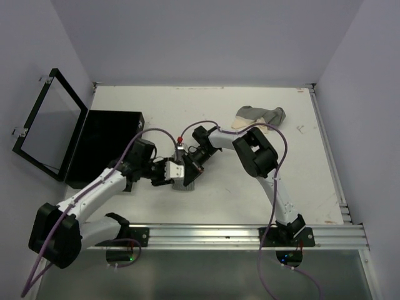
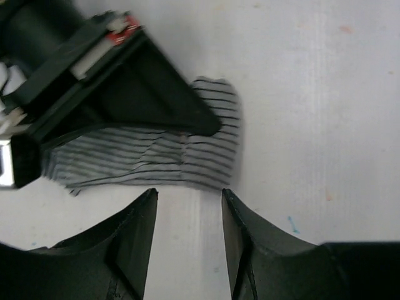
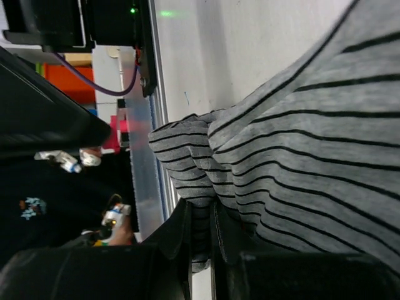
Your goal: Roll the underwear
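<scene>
Black box (image 1: 103,150) at the left of the table (image 1: 300,169), hinged lid (image 1: 47,128) raised; inside too dark to tell. Striped underwear (image 2: 206,150), soft grey knit with thin black lines, lies bunched mid-table. Right claw (image 3: 201,209) is clenched on its folded edge. Left claw (image 2: 187,195) is released, just beside it. Grey and cream garments (image 1: 259,117) are heaped at the back.

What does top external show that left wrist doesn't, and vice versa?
Only top external: the black box at the left with its lid open, and a second heap of underwear at the far side of the table.
Only left wrist: the thin dark stripes on the grey underwear, and the left claw open, nothing between its fingers, just short of the cloth's near edge.
Both: that grey underwear lying on the white surface, with the right claw on it.
</scene>
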Robot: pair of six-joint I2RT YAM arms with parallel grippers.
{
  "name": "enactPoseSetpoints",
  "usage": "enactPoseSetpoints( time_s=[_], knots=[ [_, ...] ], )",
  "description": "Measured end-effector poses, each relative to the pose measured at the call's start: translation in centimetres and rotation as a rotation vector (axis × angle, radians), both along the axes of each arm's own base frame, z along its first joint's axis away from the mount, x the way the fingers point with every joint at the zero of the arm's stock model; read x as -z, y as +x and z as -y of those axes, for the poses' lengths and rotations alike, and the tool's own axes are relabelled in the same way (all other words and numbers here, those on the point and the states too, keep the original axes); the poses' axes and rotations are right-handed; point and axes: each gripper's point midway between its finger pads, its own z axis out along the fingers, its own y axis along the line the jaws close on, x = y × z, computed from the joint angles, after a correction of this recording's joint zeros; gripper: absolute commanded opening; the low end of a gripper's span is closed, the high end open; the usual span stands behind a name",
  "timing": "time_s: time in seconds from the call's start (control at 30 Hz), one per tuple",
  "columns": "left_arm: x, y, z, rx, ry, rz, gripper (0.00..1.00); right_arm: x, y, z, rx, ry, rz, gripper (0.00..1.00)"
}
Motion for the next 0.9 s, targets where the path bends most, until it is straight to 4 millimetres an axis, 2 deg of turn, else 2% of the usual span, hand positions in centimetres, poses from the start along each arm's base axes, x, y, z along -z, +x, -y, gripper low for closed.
enactPoseSetpoints(
  time_s=[0.07, 0.17, 0.4, 0.57, 0.63, 0.73, 0.77, 0.8, 0.83, 0.87, 0.9],
  knots=[
    [1.6, -2.2, 1.3, 0.075, 0.047, -0.001, 0.49, 0.1, 0.0, 0.0, 0.008, -0.009, -0.041, 0.00],
    [2.7, -3.7, 2.5, 0.132, 0.087, 0.019, 0.50, 0.2, 0.1, 0.0, 0.018, -0.018, -0.086, 0.00],
    [3.3, -2.8, 3.5, 0.142, 0.128, 0.095, 0.50, 0.2, 0.1, 0.1, 0.025, -0.029, -0.125, 0.00],
    [5.8, -2.7, 3.5, 0.147, 0.199, 0.074, 0.49, 0.2, 0.1, 0.1, 0.026, -0.032, -0.130, 0.00],
    [6.4, -2.4, 3.7, 0.140, 0.211, 0.078, 0.44, 0.2, 0.1, 0.1, 0.027, -0.035, -0.134, 0.00],
    [6.8, -2.3, 3.9, 0.128, 0.219, 0.078, 0.18, 0.3, 0.2, 0.2, 0.030, -0.041, -0.139, 0.00],
    [6.9, -2.3, 4.0, 0.128, 0.224, 0.078, 0.12, 0.3, 0.2, 0.2, 0.031, -0.044, -0.142, 0.03],
    [7.0, -2.4, 4.1, 0.129, 0.228, 0.078, 0.04, 0.3, 0.2, 0.3, 0.033, -0.049, -0.144, 0.09],
    [7.1, -2.4, 4.2, 0.127, 0.230, 0.074, 0.02, 0.3, 0.3, 0.4, 0.036, -0.056, -0.147, 0.14],
    [7.1, -2.4, 4.3, 0.126, 0.232, 0.069, 0.00, 0.3, 0.3, 0.6, 0.039, -0.061, -0.152, 0.26],
    [7.2, -2.3, 4.4, 0.123, 0.233, 0.064, 0.00, 0.3, 0.4, 0.7, 0.045, -0.064, -0.154, 0.30]
  ],
)
